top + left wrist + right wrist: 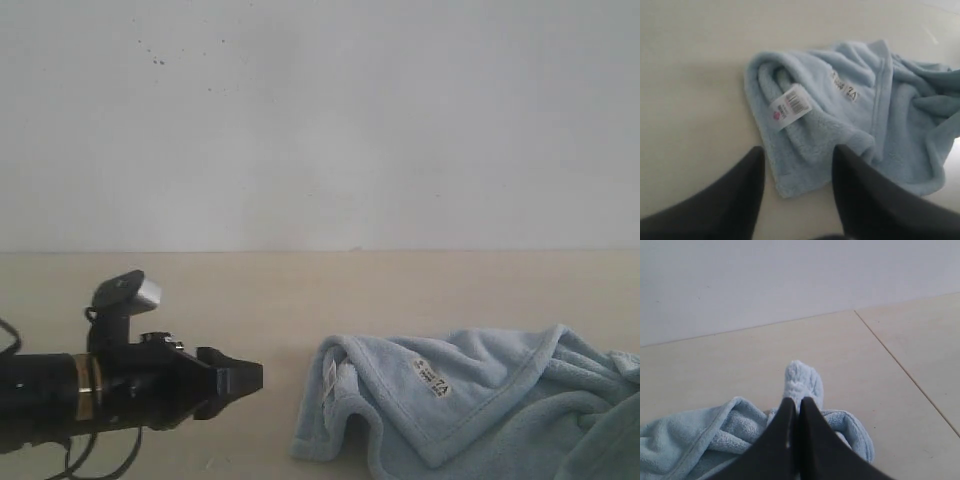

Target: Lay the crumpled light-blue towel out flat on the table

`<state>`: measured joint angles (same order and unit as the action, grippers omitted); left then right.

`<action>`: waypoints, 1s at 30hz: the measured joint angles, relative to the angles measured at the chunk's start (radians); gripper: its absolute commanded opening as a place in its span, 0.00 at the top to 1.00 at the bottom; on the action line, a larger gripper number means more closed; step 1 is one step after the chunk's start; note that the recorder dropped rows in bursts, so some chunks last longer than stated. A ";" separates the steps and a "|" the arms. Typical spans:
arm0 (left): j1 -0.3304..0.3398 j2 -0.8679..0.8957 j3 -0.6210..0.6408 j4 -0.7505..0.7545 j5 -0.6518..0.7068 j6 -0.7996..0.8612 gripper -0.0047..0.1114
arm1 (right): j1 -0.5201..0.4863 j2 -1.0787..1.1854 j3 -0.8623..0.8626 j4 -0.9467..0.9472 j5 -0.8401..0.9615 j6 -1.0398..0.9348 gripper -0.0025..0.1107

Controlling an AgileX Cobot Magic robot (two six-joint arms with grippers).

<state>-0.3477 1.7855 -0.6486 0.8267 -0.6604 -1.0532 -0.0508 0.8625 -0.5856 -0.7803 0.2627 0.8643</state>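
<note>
Now the left gripper [799, 150] hovers, fingers spread, and the crumpled towel [840, 115] on the table [695, 100] lies just ahead, its hemmed corner between them; the right gripper [799, 401], fingers pressed together, pinches another fold.

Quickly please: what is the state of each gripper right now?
Left gripper: open, holding nothing.
Right gripper: closed, apparently pinching a fold of the towel.
</note>
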 measured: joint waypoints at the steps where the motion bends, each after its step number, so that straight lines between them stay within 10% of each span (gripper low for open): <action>1: 0.000 0.033 -0.027 0.028 0.008 -0.036 0.52 | 0.000 0.000 0.000 0.000 0.000 0.000 0.98; 14: -0.066 0.225 -0.402 0.854 0.185 -0.822 0.52 | 0.000 0.000 0.000 0.000 0.000 -0.007 0.98; 30: -0.137 0.243 -0.419 0.909 0.262 -0.884 0.53 | 0.000 0.000 0.000 -0.002 0.000 -0.007 0.98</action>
<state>-0.4847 2.0282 -1.0675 1.7359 -0.3981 -1.9376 -0.0508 0.8625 -0.5856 -0.7826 0.2627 0.8575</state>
